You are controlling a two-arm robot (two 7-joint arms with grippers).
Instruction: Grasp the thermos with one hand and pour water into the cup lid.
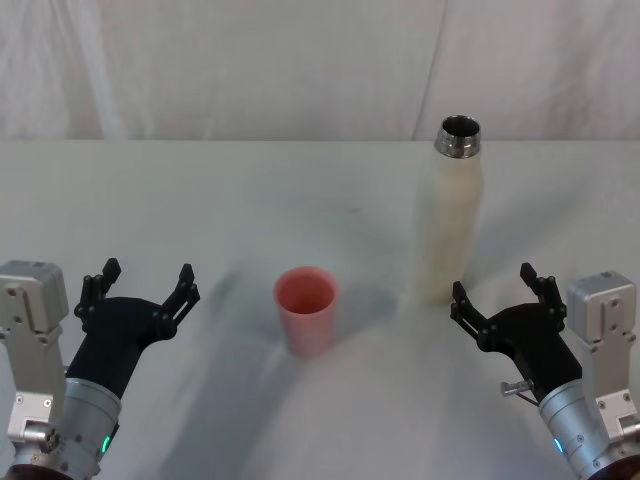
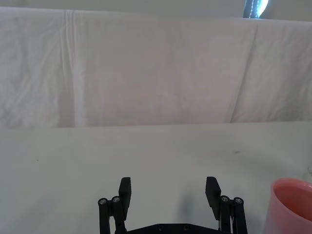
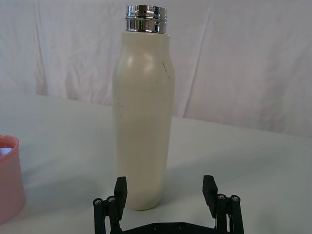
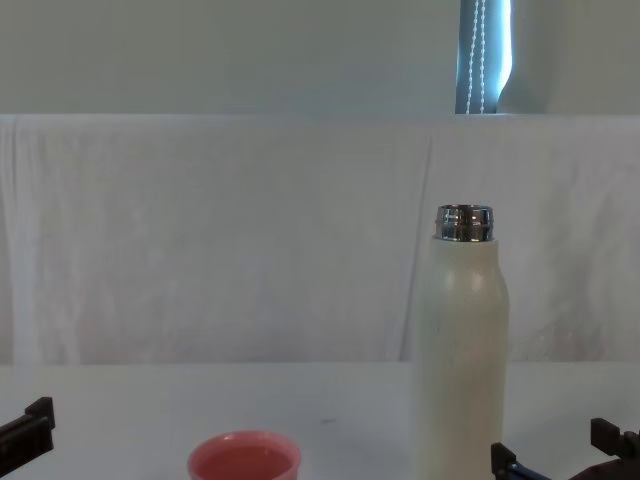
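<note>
The thermos [image 1: 449,228] is seen standing upright on the white tabletop [image 1: 200,200], right of centre and towards the near edge, cap off, its threaded steel neck open at the top. The cup lid [image 1: 306,309] stands upright to its left, near the middle of the tabletop and close to the near edge, a clear gap kept between the two. Whether any water lies in the cup lid cannot be told.

The right claw [image 1: 493,292] is held low at the near right edge, just short of the thermos base, jaws spread wide and nothing held. In the right wrist view the bottle's lower body is framed just off-centre between the two fingers, not yet touched. The left claw [image 1: 142,283] is held at the near left edge, well apart from the cup lid, equally wide open and empty.

Handling, as judged: the thermos is rigid and will not give under the claw, but the matte body is smooth and curved, so slip is likely once it is tilted. If full, it will be heavy and top-loaded. A hold around the straight mid-body, below the shoulders, is judged best for a controlled pour. The cup lid is light and easily knocked over; the neck should be brought over its rim without contact.
</note>
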